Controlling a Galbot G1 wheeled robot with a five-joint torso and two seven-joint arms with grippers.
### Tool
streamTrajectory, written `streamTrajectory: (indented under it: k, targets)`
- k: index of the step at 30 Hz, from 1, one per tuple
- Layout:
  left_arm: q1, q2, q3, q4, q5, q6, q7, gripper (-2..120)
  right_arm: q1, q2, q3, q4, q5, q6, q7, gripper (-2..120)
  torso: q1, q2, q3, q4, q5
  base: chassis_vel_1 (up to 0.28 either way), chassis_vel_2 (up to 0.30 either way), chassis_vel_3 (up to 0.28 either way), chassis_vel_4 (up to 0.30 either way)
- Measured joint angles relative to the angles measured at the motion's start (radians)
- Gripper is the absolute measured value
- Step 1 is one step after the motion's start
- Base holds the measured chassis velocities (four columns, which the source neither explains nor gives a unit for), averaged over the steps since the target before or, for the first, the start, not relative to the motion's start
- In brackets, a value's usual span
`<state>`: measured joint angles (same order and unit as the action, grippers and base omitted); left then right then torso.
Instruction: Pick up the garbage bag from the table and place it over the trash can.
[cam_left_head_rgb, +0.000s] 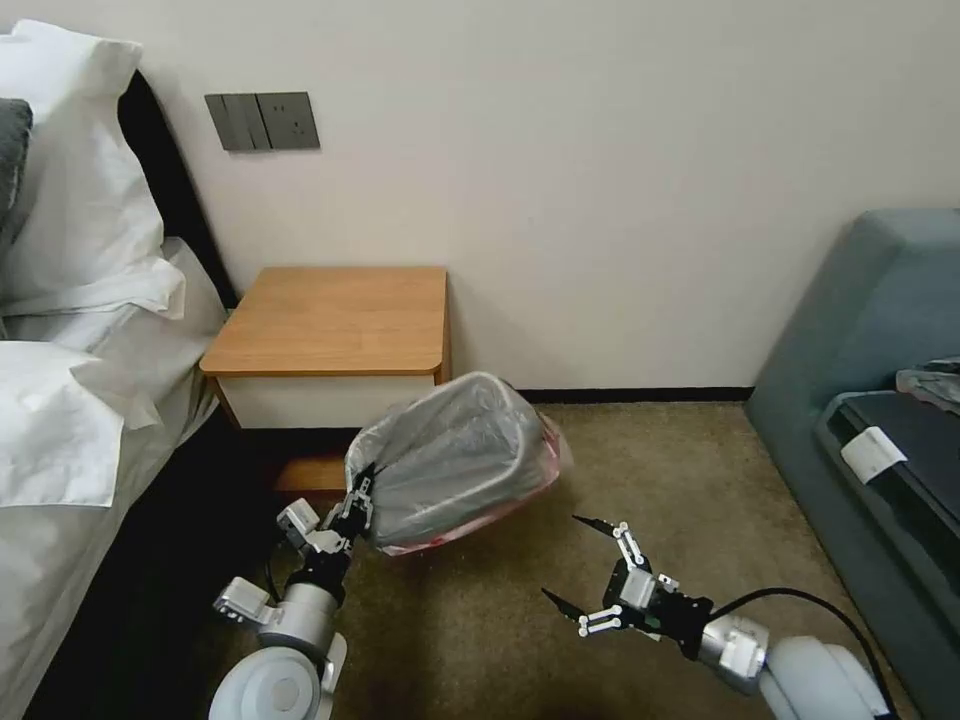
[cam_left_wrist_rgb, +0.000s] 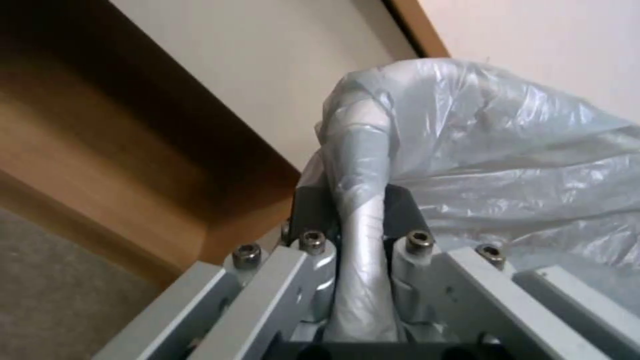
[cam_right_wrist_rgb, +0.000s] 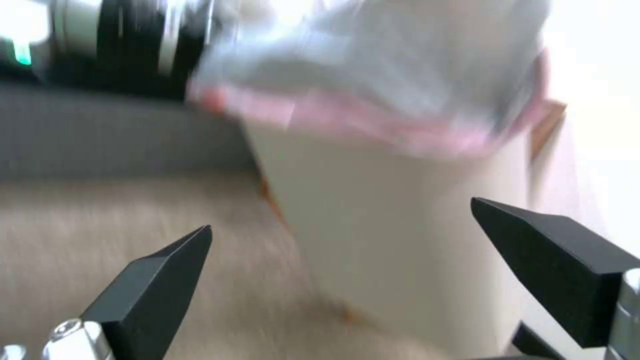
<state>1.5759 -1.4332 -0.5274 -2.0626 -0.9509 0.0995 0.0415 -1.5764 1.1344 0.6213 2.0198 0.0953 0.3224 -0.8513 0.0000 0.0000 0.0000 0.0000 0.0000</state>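
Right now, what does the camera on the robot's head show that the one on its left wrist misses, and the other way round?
Head view alone: the whole nightstand top, the bed, a grey sofa, and the right gripper open above the carpet.

Left wrist view alone: close up, the left gripper pinching the bag-covered rim of the bin.

Both: the grey plastic bag stretched over the bin and held by the left gripper.
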Motion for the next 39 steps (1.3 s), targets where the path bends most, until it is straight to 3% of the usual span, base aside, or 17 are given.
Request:
streamTrajectory:
  k: [1, 4, 6, 7, 8, 11, 12, 15, 16, 19, 25, 27, 36, 39]
  targets:
    - [0.000, 0.000, 0.000, 0.000, 0.000, 0.000, 0.000, 3, 0.000, 0.000, 0.000, 0.000, 0.000, 0.000, 0.000, 100, 0.000, 0.000, 0.000, 0.0000, 0.0000, 0.000, 0.000, 0.000, 0.000]
    - [0.009, 0.018, 0.004, -0.003, 0.079, 0.000, -0.002, 3, 0.018, 0.005, 0.023, 0.066, 0.211, -0.086, -0.025, 100, 0.000, 0.000, 0.000, -0.0001, -0.0001, 0.000, 0.000, 0.000, 0.000]
    - [0.010, 0.022, 0.005, -0.004, 0.107, 0.000, -0.003, 3, 0.027, 0.003, 0.019, 0.087, 0.265, -0.110, -0.003, 100, 0.000, 0.000, 0.000, -0.0001, -0.0001, 0.000, 0.000, 0.000, 0.000]
    - [0.011, 0.029, 0.007, -0.004, 0.173, -0.002, -0.003, 3, 0.051, -0.008, -0.007, 0.124, 0.332, -0.133, 0.077, 100, 0.000, 0.000, 0.000, -0.0001, -0.0002, 0.000, 0.000, 0.000, 0.000]
    - [0.011, 0.029, 0.007, -0.004, 0.173, -0.002, -0.003, 3, 0.051, -0.008, -0.007, 0.124, 0.332, -0.133, 0.077, 100, 0.000, 0.000, 0.000, -0.0001, -0.0002, 0.000, 0.000, 0.000, 0.000]
    - [0.004, 0.039, 0.017, 0.000, 0.327, -0.025, 0.000, 3, 0.122, -0.060, -0.110, 0.204, 0.391, -0.156, 0.344, 99, 0.000, 0.000, 0.000, 0.0003, -0.0001, 0.000, 0.000, 0.000, 0.000]
    - [0.004, 0.039, 0.017, 0.000, 0.327, -0.025, 0.000, 3, 0.122, -0.060, -0.110, 0.204, 0.391, -0.156, 0.344, 99, 0.000, 0.000, 0.000, 0.0003, -0.0001, 0.000, 0.000, 0.000, 0.000]
    - [-0.013, 0.049, 0.029, 0.004, 0.435, -0.047, 0.006, 3, 0.171, -0.136, -0.172, 0.270, 0.386, -0.211, 0.502, 93, 0.000, 0.000, 0.000, -0.0001, -0.0003, 0.000, 0.000, 0.000, 0.000]
    - [-0.013, 0.049, 0.029, 0.004, 0.435, -0.047, 0.006, 3, 0.171, -0.136, -0.172, 0.270, 0.386, -0.211, 0.502, 93, 0.000, 0.000, 0.000, -0.0001, -0.0003, 0.000, 0.000, 0.000, 0.000]
    - [-0.018, 0.051, 0.031, 0.005, 0.546, -0.072, 0.010, 3, 0.224, -0.246, -0.247, 0.289, 0.380, -0.277, 0.576, 81, 0.000, 0.000, 0.000, 0.0003, -0.0001, 0.000, 0.000, 0.000, 0.000]
    - [-0.045, 0.054, 0.056, 0.023, 0.641, -0.077, 0.007, 3, 0.235, -0.366, -0.297, 0.297, 0.327, -0.357, 0.588, 63, 0.000, 0.000, 0.000, -0.0002, 0.0000, 0.000, 0.000, 0.000, 0.000]
    - [-0.053, 0.051, 0.074, 0.028, 0.683, -0.075, 0.006, 3, 0.259, -0.414, -0.335, 0.304, 0.306, -0.420, 0.601, 51, 0.000, 0.000, 0.000, -0.0002, 0.0000, 0.000, 0.000, 0.000, 0.000]
    - [-0.043, 0.011, 0.110, 0.032, 0.758, -0.068, 0.004, 3, 0.412, -0.489, -0.516, 0.272, 0.257, -0.552, 0.654, 24, 0.000, 0.000, 0.000, 0.0000, -0.0001, 0.000, 0.000, 0.000, 0.000]
    - [-0.044, 0.003, 0.120, 0.038, 0.773, -0.064, 0.001, 3, 0.485, -0.499, -0.597, 0.227, 0.245, -0.588, 0.642, 8, 0.000, 0.000, 0.000, 0.0001, 0.0000, 0.000, 0.000, 0.000, 0.000]
